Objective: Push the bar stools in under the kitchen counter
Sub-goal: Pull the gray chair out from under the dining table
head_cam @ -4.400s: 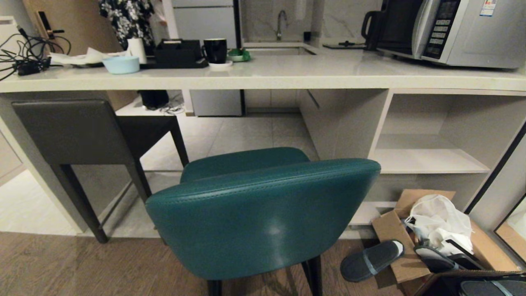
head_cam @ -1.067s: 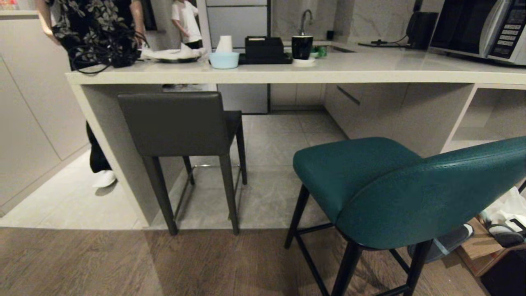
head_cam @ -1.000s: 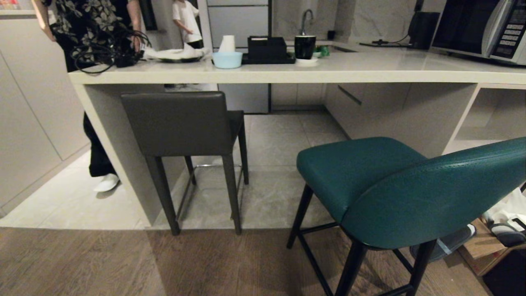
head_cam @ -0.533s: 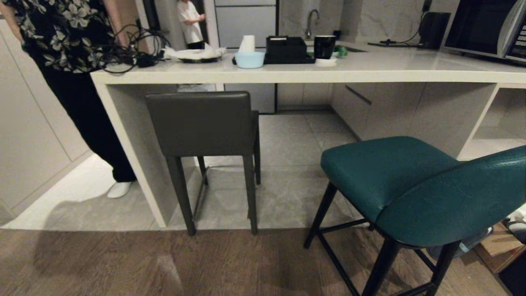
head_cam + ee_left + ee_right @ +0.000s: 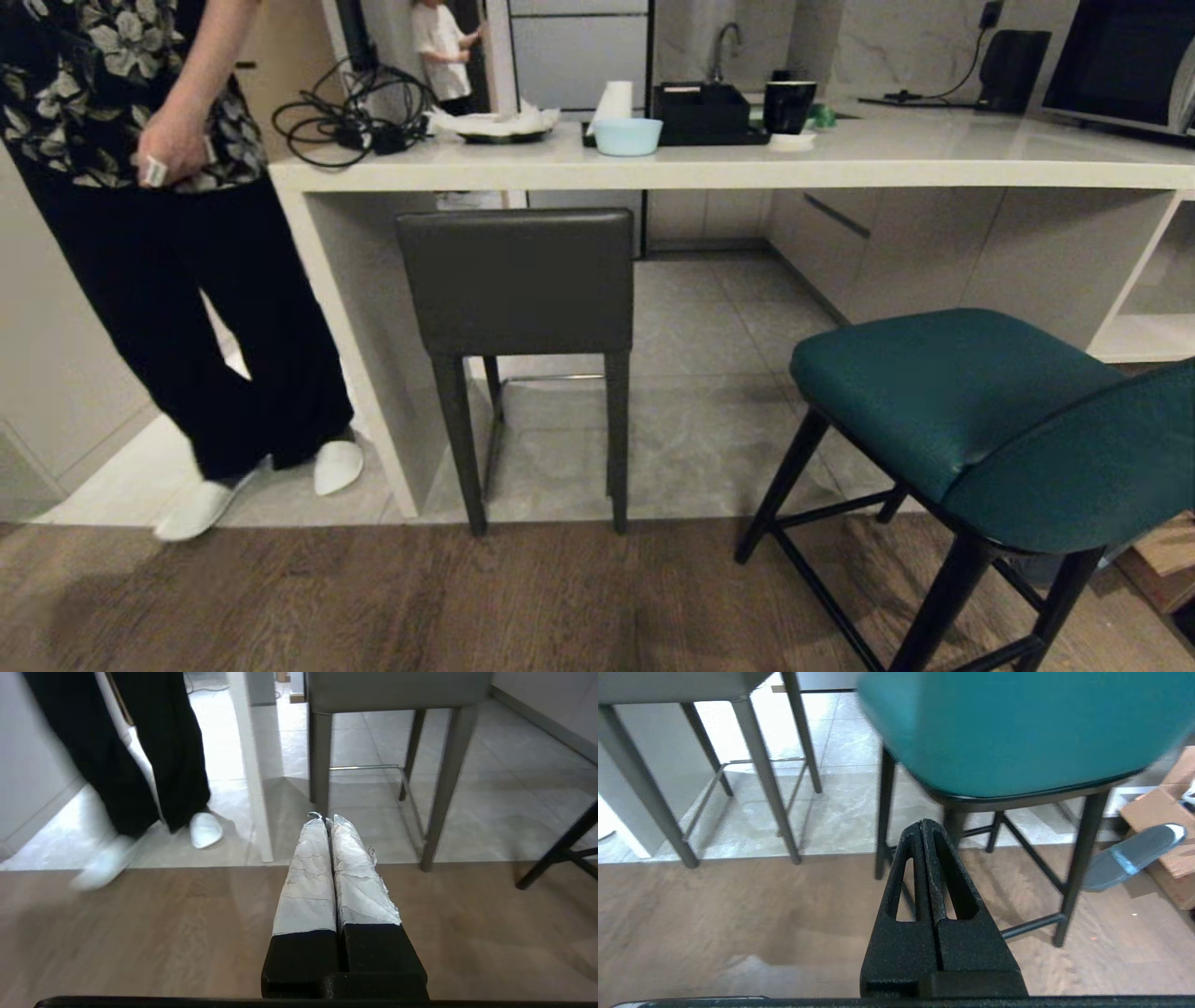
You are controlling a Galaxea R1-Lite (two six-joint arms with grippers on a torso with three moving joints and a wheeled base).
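Head faces counter (image 5: 709,173) (wrists perhaps floorward).

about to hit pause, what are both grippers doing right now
left gripper: closed, holding nothing.
right gripper: closed, holding nothing.

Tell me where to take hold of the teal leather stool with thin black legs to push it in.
Probably the teal leather stool's curved backrest, approached from behind: it faces the pale stone counter and stands outside it, angled. Neither shut gripper, left or right, touches it.
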